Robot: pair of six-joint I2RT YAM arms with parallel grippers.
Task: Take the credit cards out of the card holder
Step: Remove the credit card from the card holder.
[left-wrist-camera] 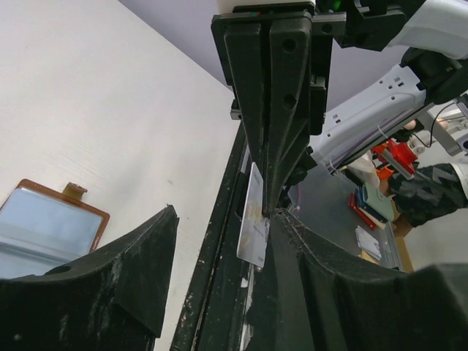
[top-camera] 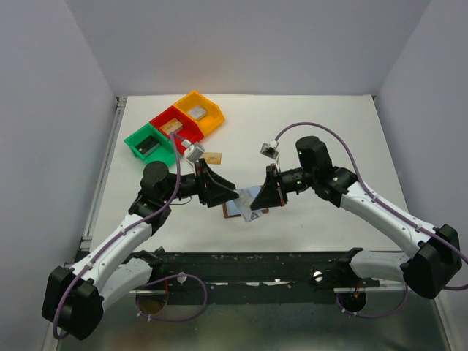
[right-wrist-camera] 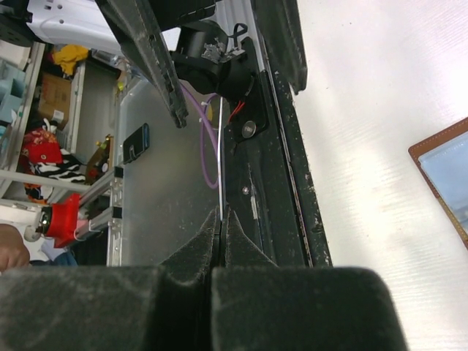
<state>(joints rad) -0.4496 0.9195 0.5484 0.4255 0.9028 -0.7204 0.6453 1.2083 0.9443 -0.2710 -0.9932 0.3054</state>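
Observation:
The card holder [top-camera: 235, 210] lies open on the table between my two grippers. Its light-blue inner faces, brown rim and snap tab show in the left wrist view [left-wrist-camera: 45, 227]; one corner shows in the right wrist view [right-wrist-camera: 446, 172]. My right gripper [top-camera: 259, 197] is shut on a silvery light-blue credit card [left-wrist-camera: 254, 223] and holds it above the table. That card shows edge-on in the right wrist view [right-wrist-camera: 219, 157], between the closed jaws [right-wrist-camera: 219, 214]. My left gripper [top-camera: 227, 194] is open [left-wrist-camera: 227, 212], its right finger [left-wrist-camera: 307, 256] close beside the held card. A gold-tan card [top-camera: 213, 157] lies flat on the table behind the left gripper. The other cards are hidden.
Green [top-camera: 150, 144], red [top-camera: 174, 126] and yellow [top-camera: 199, 111] bins stand in a row at the back left, with grey and tan blocks inside. The black base rail [top-camera: 256, 259] runs along the table's near edge, just in front of the holder.

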